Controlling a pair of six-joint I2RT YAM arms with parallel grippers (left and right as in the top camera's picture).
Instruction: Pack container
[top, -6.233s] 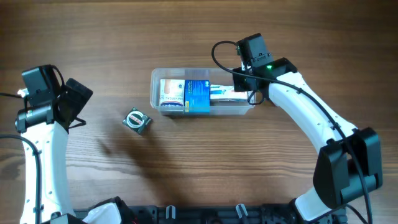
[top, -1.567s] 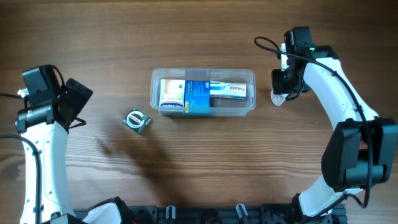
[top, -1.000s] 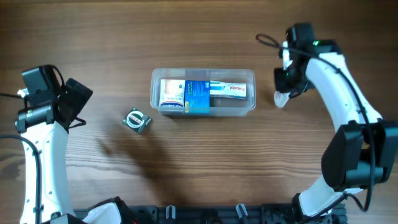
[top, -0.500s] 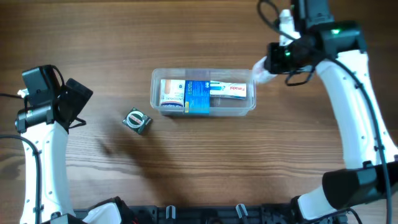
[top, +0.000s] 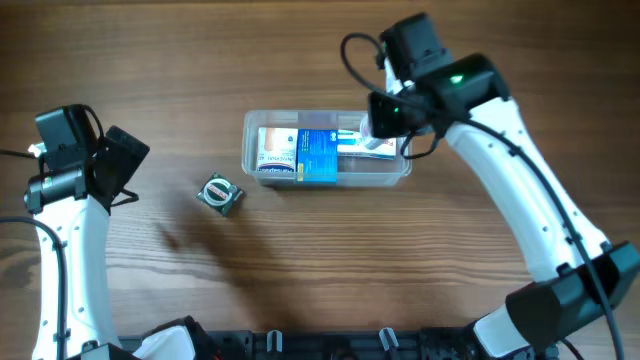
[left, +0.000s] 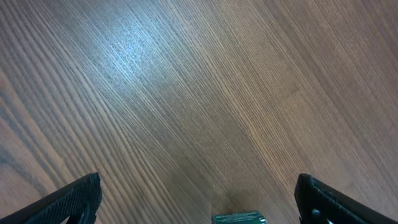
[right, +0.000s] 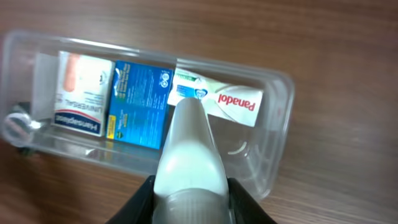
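Right gripper (top: 378, 118) is clamped on a white tube (right: 186, 146), fat capped end in the fingers and thin end poking out ahead. The container (top: 325, 182) sits mid-table right underneath, long axis running left to right, and the gripper hangs over its right-hand end. It's a clear, glossy plastic tub with rounded corners and a lip. Inside are three cardboard packs: a white box (right: 84, 93), a blue box (right: 140, 102) and a Panadol box (right: 233, 99) laid lengthwise along the far wall. The only bare floor I can see is the near right corner, so I'd guess the tube goes there, turned in line with the tub. It's smooth and tapered, so it might slip. Left gripper (left: 198, 186) is spread wide with nothing in it, well off to the left, so the right arm is much nearer. A small green packet (top: 220, 193) lies on the wooden table (top: 320, 280) between the left gripper and the tub.
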